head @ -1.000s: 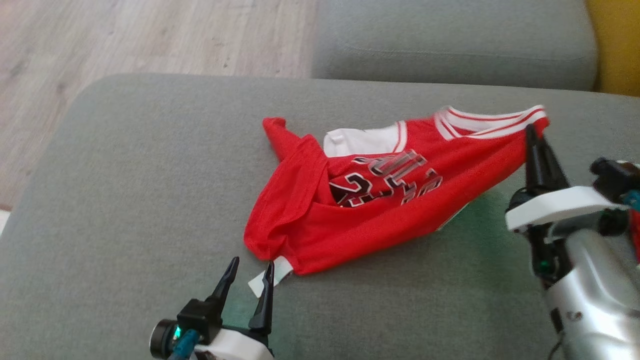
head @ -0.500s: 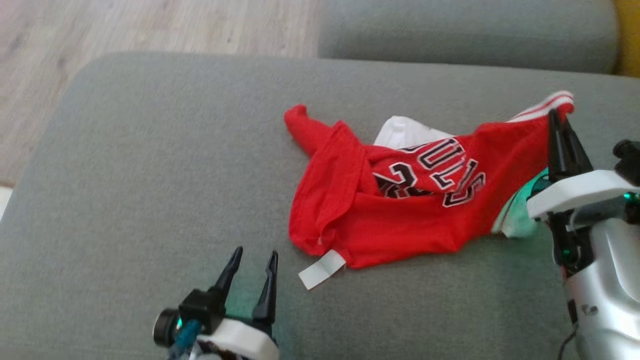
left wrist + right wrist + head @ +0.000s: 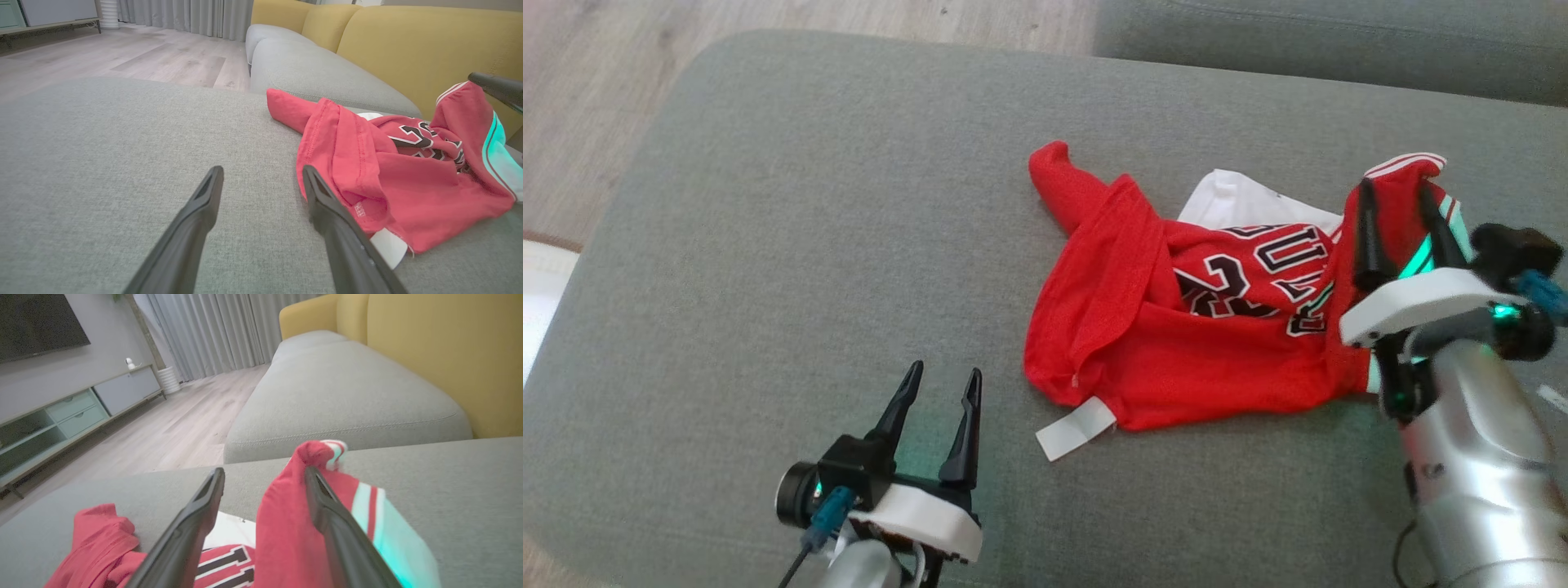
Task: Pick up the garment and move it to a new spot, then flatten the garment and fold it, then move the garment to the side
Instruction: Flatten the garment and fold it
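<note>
Right tool (image 3: 1394, 188) spread at 3 o'clock of red jersey (image 3: 1176, 367), striped corner draped over one finger, maybe snagged. Left tool (image 3: 946, 371) spread too, 7 o'clock, near jersey on grey cushion (image 3: 768, 245).

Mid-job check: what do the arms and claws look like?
Both match: left claw and right claw each have two long tapered black fingers on a white mount, a green light, a blue cable plug and a silver forearm.

Red jersey (image 3: 1201, 371) on grey cushion (image 3: 809, 245)
</note>
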